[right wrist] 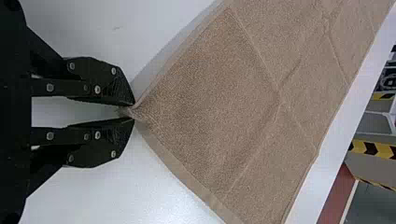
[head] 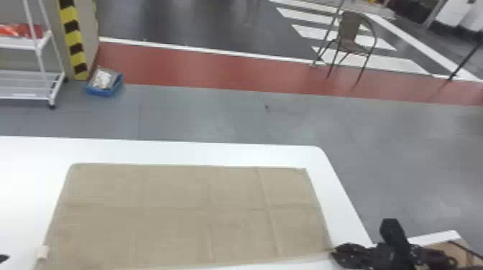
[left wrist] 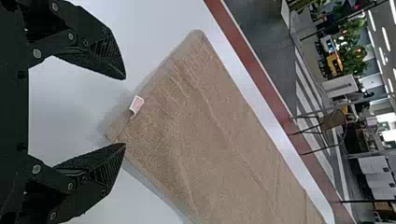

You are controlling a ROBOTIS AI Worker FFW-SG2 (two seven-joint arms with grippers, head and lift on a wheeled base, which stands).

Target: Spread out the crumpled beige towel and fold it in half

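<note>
The beige towel point(head: 187, 215) lies spread on the white table, nearly flat with light creases. At its near right corner is my right gripper point(head: 332, 250); in the right wrist view that gripper point(right wrist: 132, 112) is shut on the corner of the towel point(right wrist: 224, 107). A dark tip of my left gripper point(head: 3, 257) shows at the left edge, left of the towel. In the left wrist view my left gripper point(left wrist: 125, 112) stands open beside the towel's corner point(left wrist: 196, 126), with a small white tag point(left wrist: 136, 105) on the towel's edge nearby.
The white table point(head: 158, 150) borders the towel at the far side, left and right. Past its right edge stands another surface point(head: 435, 237) with a brown top, behind the right arm. On the floor beyond are a blue tray point(head: 104, 84), a white rack point(head: 39, 71) and a chair point(head: 350, 39).
</note>
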